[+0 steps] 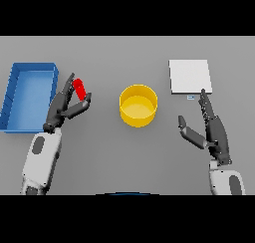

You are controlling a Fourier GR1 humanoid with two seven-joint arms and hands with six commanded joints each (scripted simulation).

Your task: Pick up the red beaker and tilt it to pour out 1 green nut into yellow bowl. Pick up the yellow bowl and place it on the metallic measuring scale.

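The red beaker (79, 88) is small and stands upright, left of the table's middle. My left hand (63, 107) is right against it, with straight fingers along its left side and the thumb just below it; the hand is open. No green nut can be made out. The yellow bowl (138, 105) stands upright in the middle of the table, apart from both hands. At the back right lies the metallic measuring scale (190, 76), a flat pale square. My right hand (214, 128) is open below the scale, its fingertips near the scale's front edge.
A blue open bin (16, 98) stands at the far left, close beside my left forearm. Grey table surface lies between the bowl and the scale.
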